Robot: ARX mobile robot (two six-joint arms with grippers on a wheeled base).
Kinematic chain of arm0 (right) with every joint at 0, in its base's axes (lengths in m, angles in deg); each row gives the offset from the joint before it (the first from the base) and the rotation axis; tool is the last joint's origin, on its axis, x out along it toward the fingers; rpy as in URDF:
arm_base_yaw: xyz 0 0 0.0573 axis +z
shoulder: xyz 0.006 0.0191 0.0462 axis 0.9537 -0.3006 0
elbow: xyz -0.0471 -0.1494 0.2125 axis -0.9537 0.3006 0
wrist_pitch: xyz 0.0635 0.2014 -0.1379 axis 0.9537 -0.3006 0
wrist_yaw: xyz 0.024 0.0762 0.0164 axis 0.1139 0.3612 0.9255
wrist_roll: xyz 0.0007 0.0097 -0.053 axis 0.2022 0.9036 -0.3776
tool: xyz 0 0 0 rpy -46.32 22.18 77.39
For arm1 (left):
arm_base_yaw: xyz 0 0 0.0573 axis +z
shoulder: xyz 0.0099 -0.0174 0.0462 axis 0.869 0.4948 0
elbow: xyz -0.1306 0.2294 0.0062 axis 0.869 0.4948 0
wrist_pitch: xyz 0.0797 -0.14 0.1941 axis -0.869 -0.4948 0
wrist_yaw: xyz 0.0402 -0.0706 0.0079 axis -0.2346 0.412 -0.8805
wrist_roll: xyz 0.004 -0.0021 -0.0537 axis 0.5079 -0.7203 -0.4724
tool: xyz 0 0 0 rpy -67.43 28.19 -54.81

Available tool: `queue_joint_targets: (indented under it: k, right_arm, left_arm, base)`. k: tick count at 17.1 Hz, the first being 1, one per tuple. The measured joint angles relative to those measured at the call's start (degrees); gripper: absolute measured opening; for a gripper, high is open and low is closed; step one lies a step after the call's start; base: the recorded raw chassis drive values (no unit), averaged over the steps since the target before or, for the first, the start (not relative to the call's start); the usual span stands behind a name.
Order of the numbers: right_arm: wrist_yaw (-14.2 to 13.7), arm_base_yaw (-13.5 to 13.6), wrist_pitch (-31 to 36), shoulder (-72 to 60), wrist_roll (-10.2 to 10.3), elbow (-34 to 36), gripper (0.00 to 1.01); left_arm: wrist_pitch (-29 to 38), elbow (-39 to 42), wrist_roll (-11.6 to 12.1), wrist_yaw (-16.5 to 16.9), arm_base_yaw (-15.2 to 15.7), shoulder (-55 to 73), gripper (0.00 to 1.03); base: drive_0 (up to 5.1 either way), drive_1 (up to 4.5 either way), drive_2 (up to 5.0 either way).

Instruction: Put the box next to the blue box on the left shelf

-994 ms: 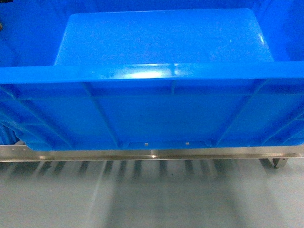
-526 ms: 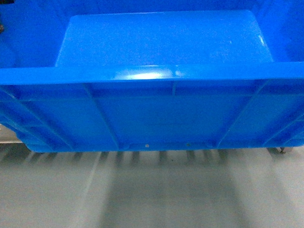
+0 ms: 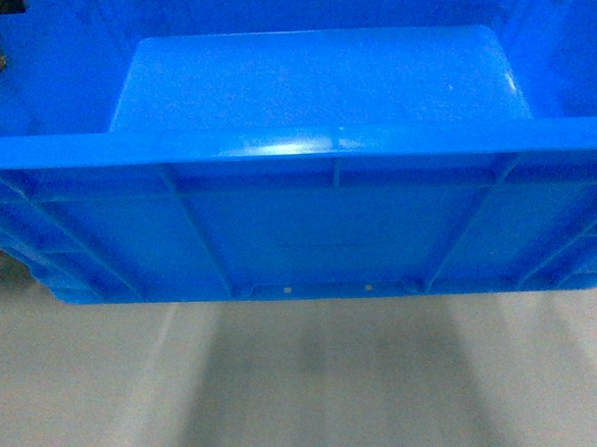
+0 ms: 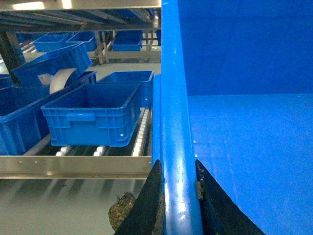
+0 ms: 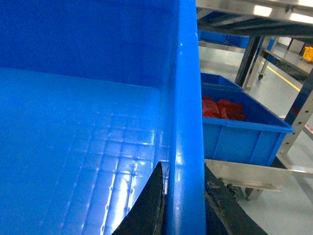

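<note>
The box (image 3: pixel 318 213) fills nearly the whole head view, its ribbed near wall facing the camera and its smooth floor visible beyond the thick rim. Below it there is only grey floor (image 3: pixel 304 390), with the box's shadow on it; nothing is seen touching its underside in that view.

Its left rim runs up the middle of the left wrist view, and the left tool (image 4: pixel 178 196) straddles that rim, one dark finger outside the wall and one inside, both pressed against the plastic, so it is closed onto the box's left wall. The right tool (image 5: pixel 183 205) grips the opposite rim the same way, one finger on the inner face, one on the outer.

To the left of the box, past the rim, the left shelf (image 4: pixel 78 166) shows its metal front rail and tracks of white rollers. A smaller blue crate (image 4: pixel 93 115) sits on those rollers, near the box but apart from it, with more blue crates (image 4: pixel 29 107) beside and behind it.

On the right side, beyond the box's wall, another blue bin (image 5: pixel 239 129) holds red items (image 5: pixel 222 108) and rests on a metal rack.
</note>
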Motion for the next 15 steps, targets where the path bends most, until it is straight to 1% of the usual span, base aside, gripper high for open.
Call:
queue_joint_targets:
  k: [4,15]
  right_arm:
    - [0.17,0.00,0.13,0.00,0.55,-0.02,0.13]
    - [0.39,0.00,0.20,0.00,0.79,0.02,0.13]
  left_arm:
    - [-0.02,0.00,-0.04,-0.02,0.00,0.00,0.10]
    - [0.17,0.22,-0.09,-0.02,0.07,0.04,0.10]
  base:
    - [0.0,0.00,0.0]
    - [0.0,0.00,0.0]
